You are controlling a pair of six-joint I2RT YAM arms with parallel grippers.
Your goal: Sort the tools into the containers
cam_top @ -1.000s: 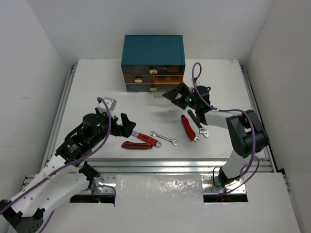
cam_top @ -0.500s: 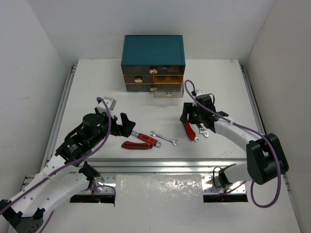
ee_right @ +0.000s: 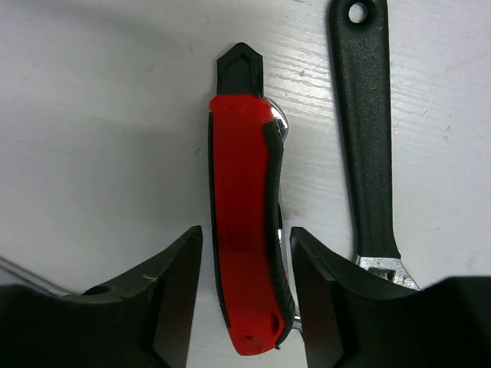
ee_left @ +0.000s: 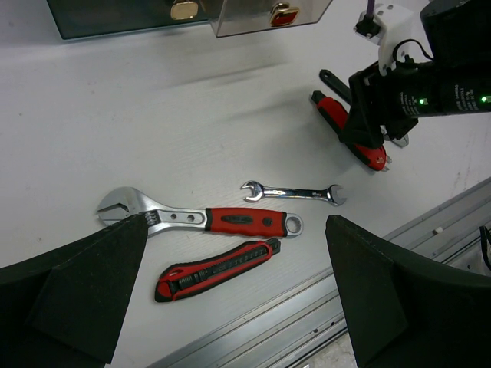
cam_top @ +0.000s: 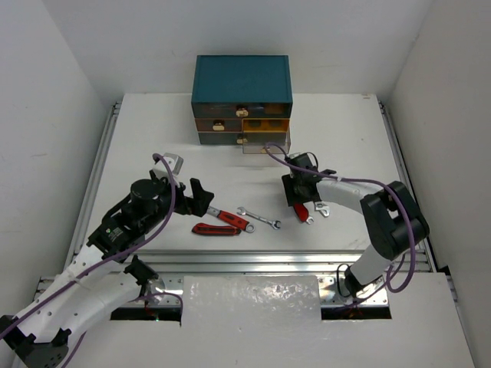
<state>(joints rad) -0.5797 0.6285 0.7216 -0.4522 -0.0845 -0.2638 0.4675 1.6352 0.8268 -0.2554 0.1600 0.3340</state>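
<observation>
- Since a second ago the right gripper [ee_right: 244, 244] has left the chest's drawers and come down over the red-handled tool [ee_right: 241, 184]. The left gripper [cam_top: 198, 199] and the other tools haven't shifted.
- The red-handled tool lies flat on the table [cam_top: 146, 138], right of centre, in front of the teal chest [cam_top: 242, 80] and well apart from it (so not in any drawer).
- The right gripper is parted, with one finger [ee_right: 173, 295] on each side of the handle. The right wrist view shows a thin gap on both sides, so it is straddling, not pinching.
- The black spanner [ee_right: 367, 138] lies just beside that tool on its right, roughly parallel. The gripper's right-hand finger sits between the two.
- The silver spanner [ee_left: 291, 192] lies nearer the table's middle, apart from the others.
- The red-handled adjustable wrench [ee_left: 207, 220] is to the left of it, with its jaw end pointing toward the left gripper.
- The other red-handled tool [ee_left: 215, 270] lies just beside the wrench on the near side.
- The left gripper is spread wide and holds nothing. It hangs by the wrench's jaw end.
- The teal chest sits at the far middle of the table. Its lower right drawer [cam_top: 266, 144] stands out a little from the front (contents can't be made out).
</observation>
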